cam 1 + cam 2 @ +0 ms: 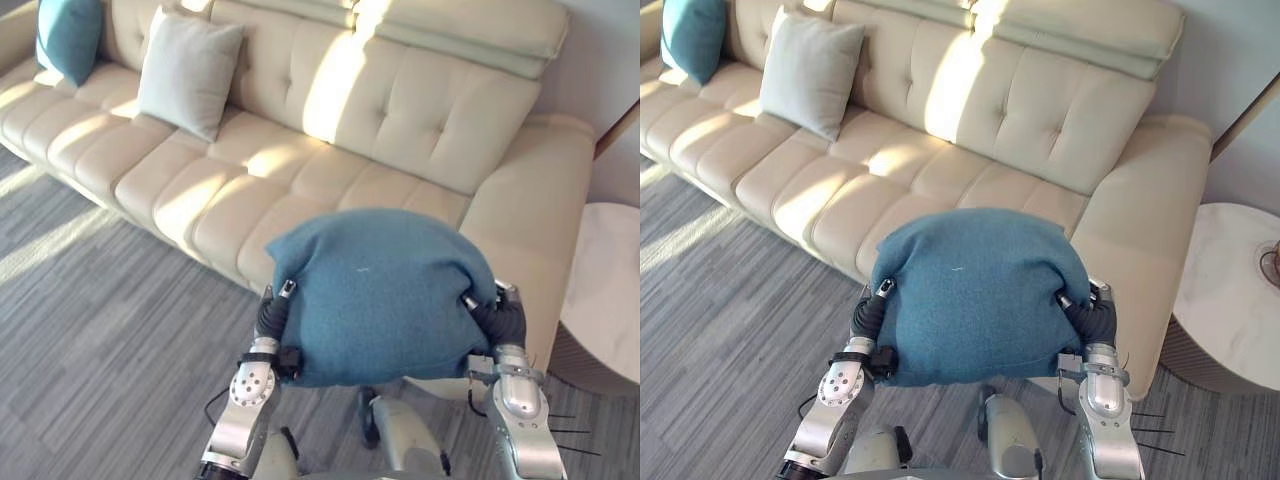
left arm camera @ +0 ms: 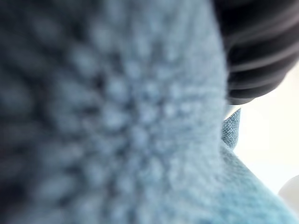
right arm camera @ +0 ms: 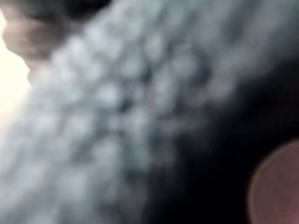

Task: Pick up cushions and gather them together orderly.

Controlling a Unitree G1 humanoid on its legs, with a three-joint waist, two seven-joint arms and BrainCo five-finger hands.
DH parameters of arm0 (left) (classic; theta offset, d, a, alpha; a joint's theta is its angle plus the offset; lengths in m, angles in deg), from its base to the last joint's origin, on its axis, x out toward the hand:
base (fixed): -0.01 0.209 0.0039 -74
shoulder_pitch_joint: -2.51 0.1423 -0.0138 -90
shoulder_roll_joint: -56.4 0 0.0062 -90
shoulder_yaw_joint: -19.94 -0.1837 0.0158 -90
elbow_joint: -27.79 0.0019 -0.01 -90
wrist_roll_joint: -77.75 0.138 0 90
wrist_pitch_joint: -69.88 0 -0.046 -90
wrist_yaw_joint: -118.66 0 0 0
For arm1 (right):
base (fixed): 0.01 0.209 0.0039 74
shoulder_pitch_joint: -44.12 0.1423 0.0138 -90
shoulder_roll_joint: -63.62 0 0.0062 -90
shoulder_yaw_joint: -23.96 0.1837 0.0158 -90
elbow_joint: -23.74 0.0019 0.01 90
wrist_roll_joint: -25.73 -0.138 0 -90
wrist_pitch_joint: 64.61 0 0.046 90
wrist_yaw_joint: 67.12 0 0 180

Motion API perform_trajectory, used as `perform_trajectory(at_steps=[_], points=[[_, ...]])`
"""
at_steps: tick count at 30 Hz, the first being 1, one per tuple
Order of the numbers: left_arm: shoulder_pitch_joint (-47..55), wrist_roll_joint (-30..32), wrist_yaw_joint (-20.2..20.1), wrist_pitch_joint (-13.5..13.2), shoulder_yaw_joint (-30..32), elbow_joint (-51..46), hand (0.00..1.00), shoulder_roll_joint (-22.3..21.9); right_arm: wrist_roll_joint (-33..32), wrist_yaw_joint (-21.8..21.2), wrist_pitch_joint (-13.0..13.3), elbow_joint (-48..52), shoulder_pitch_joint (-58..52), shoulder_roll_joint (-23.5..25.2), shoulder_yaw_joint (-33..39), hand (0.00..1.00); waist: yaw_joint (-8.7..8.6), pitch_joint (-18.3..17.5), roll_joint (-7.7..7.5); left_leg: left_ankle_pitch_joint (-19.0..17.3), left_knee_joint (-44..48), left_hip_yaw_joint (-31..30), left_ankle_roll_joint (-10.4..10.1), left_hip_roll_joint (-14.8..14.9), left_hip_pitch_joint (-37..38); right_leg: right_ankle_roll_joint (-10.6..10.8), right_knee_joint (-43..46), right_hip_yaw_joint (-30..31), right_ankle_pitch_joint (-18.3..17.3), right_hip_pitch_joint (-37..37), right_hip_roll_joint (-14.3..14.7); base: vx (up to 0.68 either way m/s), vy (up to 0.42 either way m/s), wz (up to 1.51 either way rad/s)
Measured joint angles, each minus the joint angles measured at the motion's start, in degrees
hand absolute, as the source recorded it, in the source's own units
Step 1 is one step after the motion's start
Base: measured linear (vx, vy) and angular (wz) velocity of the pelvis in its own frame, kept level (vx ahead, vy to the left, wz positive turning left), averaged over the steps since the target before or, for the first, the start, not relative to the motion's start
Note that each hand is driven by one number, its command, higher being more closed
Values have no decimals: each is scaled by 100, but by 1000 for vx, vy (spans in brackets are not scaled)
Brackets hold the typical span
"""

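Note:
A large teal cushion (image 1: pixel 385 295) hangs in the air in front of me, over the floor just before the sofa's right end. My left hand (image 1: pixel 271 315) presses against its left side and my right hand (image 1: pixel 500 320) against its right side, so it is carried between them. Its knitted cloth lies very close in the left wrist view (image 2: pixel 117 116) and the right wrist view (image 3: pixel 103 116). A light grey cushion (image 1: pixel 188 72) leans upright against the sofa's back at the left. A second teal cushion (image 1: pixel 68 35) stands further left.
The cream tufted sofa (image 1: pixel 300 170) runs from the upper left to the right, its arm (image 1: pixel 540 200) beside the held cushion. A round white side table (image 1: pixel 605 290) stands at the right. Grey striped floor (image 1: pixel 100 330) spreads at the left.

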Motion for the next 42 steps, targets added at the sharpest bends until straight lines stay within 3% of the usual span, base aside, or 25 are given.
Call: perform_trajectory(at_steps=[4,6,7,8,11,14,16,18,23,25,28,29,30,31,32,33,35,36,37,42], points=[[-39,38,2,-3,8,-12,100,0,1,22,4,29,19,18,8,100,252,-29,8,63,-1397,-546,-138,-155,-273,133,10,549,-110,142,115,210,166,-83],[47,54,7,-3,8,-12,100,0,0,23,3,24,-10,90,8,100,332,-53,46,310,-2261,-969,-446,-287,-221,361,172,1019,-227,90,250,128,289,-113],[74,54,9,-1,9,-9,100,4,0,22,2,16,-14,113,8,100,344,-57,48,522,-2271,-980,-576,-289,-164,434,225,1164,-269,78,297,117,334,-137],[183,54,12,6,11,-6,100,20,10,13,-11,4,-50,241,7,100,334,-105,-22,687,-2105,-784,-578,-291,-68,606,277,1478,-329,67,326,125,351,-109],[277,64,10,9,40,-5,100,29,25,-4,-10,-5,-163,474,3,100,239,-248,-183,299,-1806,20,-326,-264,118,897,257,1853,-281,-84,220,97,343,-125],[310,101,9,9,201,50,100,154,55,-46,94,-511,127,494,-122,100,204,-270,-236,132,-1872,772,-168,-237,536,826,200,1043,-120,-224,-227,-13,217,-150],[310,118,16,8,390,130,100,314,55,-152,92,-1382,539,473,-254,100,176,-312,-338,129,-2296,1452,-155,-387,1020,410,292,-589,59,-350,-939,-18,107,-134],[298,126,23,8,422,218,100,395,55,-188,90,-1738,688,440,-302,100,118,-317,-304,177,-2525,1494,-200,-466,1107,523,74,-863,305,-341,-991,-3,23,-72],[284,166,3,14,387,445,100,286,65,-281,79,-1877,671,296,-273,100,-13,-310,-282,293,-2724,977,-220,-583,1123,510,-213,-814,470,-245,-801,57,-48,-23],[289,168,-26,14,351,456,100,216,63,-298,80,-1877,598,306,-190,100,-19,-283,-243,308,-2358,844,-246,-465,1116,524,-234,-853,313,-84,-788,20,-48,-1],[487,160,-94,14,355,461,100,118,52,-296,79,-1828,471,288,-199,100,47,-316,36,394,-1111,525,-231,-2,896,505,-471,-857,222,395,-536,1,8,-25],[503,158,-113,12,357,460,100,118,45,-296,80,-1738,405,294,-199,100,132,-371,52,605,-937,430,-142,15,779,457,-655,-840,259,487,-525,97,-3,-15],[470,157,-121,-3,368,454,100,122,43,-296,80,-1668,399,330,-188,100,162,-388,-28,977,-798,381,-41,-16,566,434,-919,-796,275,584,-607,124,-12,-2],[451,157,-127,-8,367,454,100,119,41,-295,80,-1627,393,323,-178,100,160,-379,-48,1058,-741,369,-16,-23,436,413,-1020,-766,288,606,-610,109,-35,14],[448,158,-137,-8,357,455,100,115,33,-292,80,-1599,414,316,-129,100,167,-345,-130,641,-1218,243,-80,-138,400,371,-1154,-632,407,611,-611,61,-14,17],[448,159,-137,-6,353,457,100,104,25,-291,80,-1603,423,318,-113,100,166,-347,-126,559,-1474,143,-102,-197,407,365,-1162,-594,487,606,-616,46,15,14],[485,160,-135,-4,352,465,100,63,6,-290,79,-1731,475,303,-101,100,198,-369,-83,603,-2709,-279,-213,-377,565,439,-1134,-566,526,599,-603,44,87,-8],[521,159,-131,-5,357,469,100,55,6,-294,78,-1833,540,289,-106,100,208,-392,-8,852,-3304,-371,-446,-419,754,539,-1081,-531,511,575,-552,110,162,-59],[564,158,-126,-4,357,558,100,105,9,-299,50,-1934,580,311,-134,100,317,-409,-100,1105,-3362,-247,-560,-444,880,688,-1017,-386,569,509,-581,122,150,-55],[562,163,-127,9,362,582,100,134,19,-324,51,-1934,583,335,-159,100,319,-418,-141,1093,-3454,-236,-527,-751,843,886,-1244,-347,703,529,-815,71,114,-5]])
